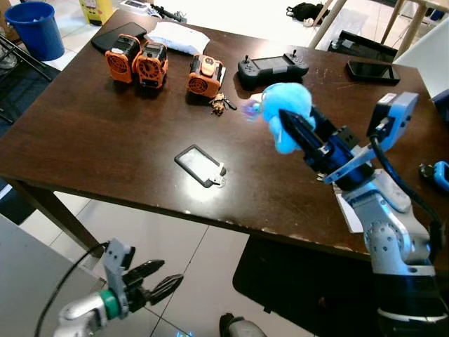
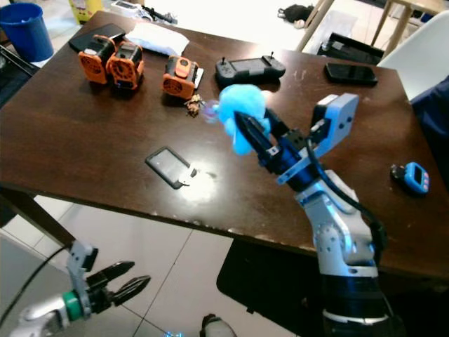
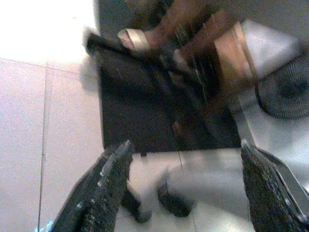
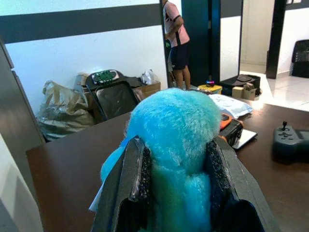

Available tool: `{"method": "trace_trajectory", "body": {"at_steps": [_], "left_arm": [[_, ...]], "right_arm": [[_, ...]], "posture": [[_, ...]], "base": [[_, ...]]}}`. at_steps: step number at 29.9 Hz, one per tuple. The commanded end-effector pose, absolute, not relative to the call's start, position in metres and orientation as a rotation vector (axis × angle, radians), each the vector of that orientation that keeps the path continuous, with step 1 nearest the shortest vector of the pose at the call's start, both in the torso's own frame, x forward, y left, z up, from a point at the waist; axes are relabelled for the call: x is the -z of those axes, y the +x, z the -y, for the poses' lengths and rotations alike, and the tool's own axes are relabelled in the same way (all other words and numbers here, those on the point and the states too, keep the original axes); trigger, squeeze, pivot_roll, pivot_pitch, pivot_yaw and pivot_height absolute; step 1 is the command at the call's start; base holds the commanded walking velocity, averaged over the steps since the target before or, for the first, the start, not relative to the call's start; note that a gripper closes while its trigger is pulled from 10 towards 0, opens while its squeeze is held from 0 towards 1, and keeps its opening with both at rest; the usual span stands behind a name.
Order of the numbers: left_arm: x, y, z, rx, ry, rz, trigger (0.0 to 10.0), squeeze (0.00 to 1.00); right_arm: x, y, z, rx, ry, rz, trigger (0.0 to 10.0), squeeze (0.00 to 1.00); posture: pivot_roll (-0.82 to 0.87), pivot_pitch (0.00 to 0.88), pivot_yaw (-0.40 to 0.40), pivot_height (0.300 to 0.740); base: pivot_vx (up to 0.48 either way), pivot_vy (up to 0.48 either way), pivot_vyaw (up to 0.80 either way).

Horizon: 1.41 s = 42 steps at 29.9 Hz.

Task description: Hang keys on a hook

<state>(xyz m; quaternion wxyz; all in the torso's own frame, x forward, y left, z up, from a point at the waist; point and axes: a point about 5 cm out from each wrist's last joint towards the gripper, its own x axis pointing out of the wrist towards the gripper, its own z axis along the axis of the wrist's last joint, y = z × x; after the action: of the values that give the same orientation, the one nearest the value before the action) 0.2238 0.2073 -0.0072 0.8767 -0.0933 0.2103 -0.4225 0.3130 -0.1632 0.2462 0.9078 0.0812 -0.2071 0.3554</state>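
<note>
- Fluffy turquoise fur covers the keyring plush, a rounded soft toy pinched between the two black fingers of the right claw and held in the air above the dark brown worktop.
- From the right wrist view the plush bulges between the textured black finger pads, which press into its sides; a paler blue flap hangs at one edge.
- A small purple bit shows at the plush's far side in the left eye view; whether keys hang from it I cannot tell.
- Glossy wood grain on the worktop reflects light near a flat, dark rectangular card holder with a small metal clip at one corner.
- Three chunky orange-and-black battery packs stand in a row toward the far side, with a small brown trinket beside the nearest-right one.
- A black handheld controller with two short sticks lies just beyond the plush, and a black phone lies well to its right.
- The left claw hangs low over pale floor tiles beside the worktop, its black ridged fingers spread apart and holding nothing.
- A blue plastic bucket stands on the floor beyond the far left corner.
- In the right wrist view a person stands in the background by a doorway.
</note>
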Motion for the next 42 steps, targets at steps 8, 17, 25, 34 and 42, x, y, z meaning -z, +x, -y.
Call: {"method": "trace_trajectory", "body": {"at_steps": [8,17,25,34,42], "left_arm": [[-0.011,0.203,-0.205,1.195,-0.21,-0.427,10.0,0.0],[-0.078,0.222,-0.194,1.288,-0.341,-0.079,10.0,0.0],[-0.154,0.245,-0.166,1.258,-0.376,0.283,10.0,0.0],[-0.193,0.26,-0.147,1.2,-0.328,0.433,10.0,0.0],[-0.23,0.277,-0.14,1.065,-0.224,0.535,10.0,0.0]], "right_arm": [[-0.234,0.304,0.149,-0.873,0.159,0.349,10.0,0.0],[-0.228,0.295,0.144,-0.983,0.129,0.306,10.0,0.0],[-0.233,0.297,0.138,-0.998,0.14,0.323,10.0,0.0],[-0.237,0.295,0.127,-1.089,0.145,0.341,10.0,0.0],[-0.249,0.293,0.125,-1.157,0.196,0.394,10.0,0.0]], "posture": [[-0.05,0.12,-0.027,0.74],[-0.05,0.115,-0.031,0.74],[-0.05,0.115,-0.036,0.74],[-0.04,0.108,-0.031,0.74],[-0.04,0.107,-0.027,0.74]], "base": [[-0.149,0.0,0.0],[-0.244,0.0,0.0],[-0.092,0.0,0.0],[-0.218,0.0,0.4],[0.0,0.0,0.76]]}}
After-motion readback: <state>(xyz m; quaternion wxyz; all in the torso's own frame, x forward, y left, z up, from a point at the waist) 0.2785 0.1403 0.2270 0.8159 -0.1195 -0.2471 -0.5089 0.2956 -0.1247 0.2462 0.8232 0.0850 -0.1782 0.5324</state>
